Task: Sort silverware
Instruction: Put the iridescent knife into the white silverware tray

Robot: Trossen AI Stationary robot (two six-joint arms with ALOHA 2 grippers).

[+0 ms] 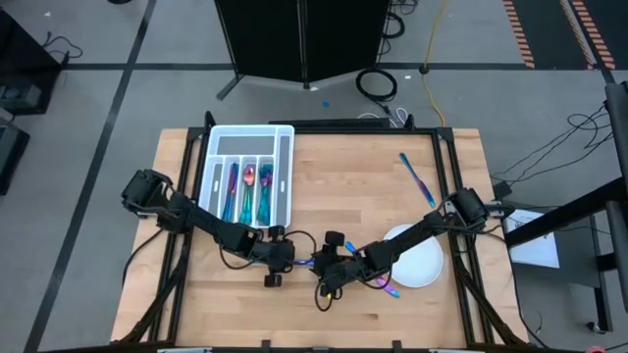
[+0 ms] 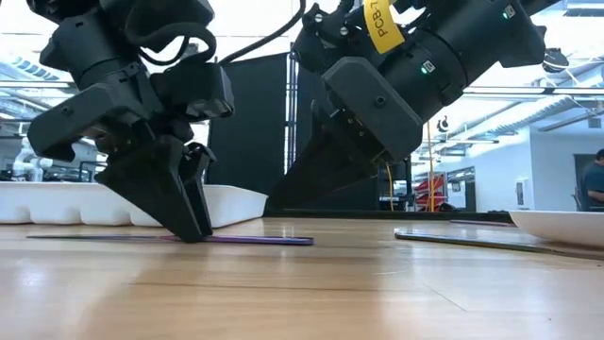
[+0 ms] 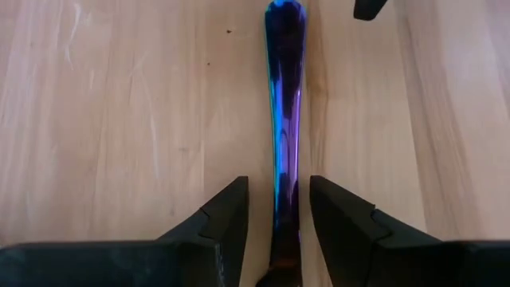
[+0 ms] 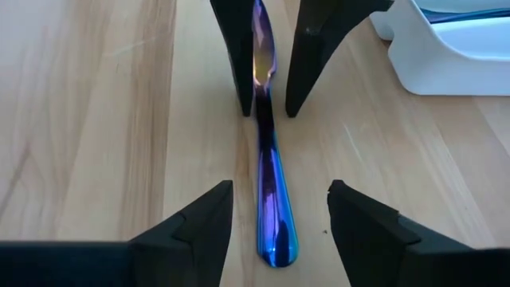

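Jaws of the left gripper (image 3: 276, 231) are standing apart astride one iridescent piece of silverware (image 3: 282, 135), which is lying flat on the counter (image 3: 119, 119); its long axis is running straight out between them, toward the right gripper (image 4: 279, 219). No grip is showing on either side. The right gripper's jaws are likewise standing apart, straddling the opposite, rounded end of the same piece, but the right arm is sitting higher. Judgement: a pick here is turning on which arm closes, and the two facing grippers are crowding each other. Beyond the left gripper, the white tray (image 1: 283, 176) is holding several sorted pieces. Behind the right gripper, the white plate (image 1: 424, 265) is resting, and another piece (image 1: 416, 178) is lying well apart.
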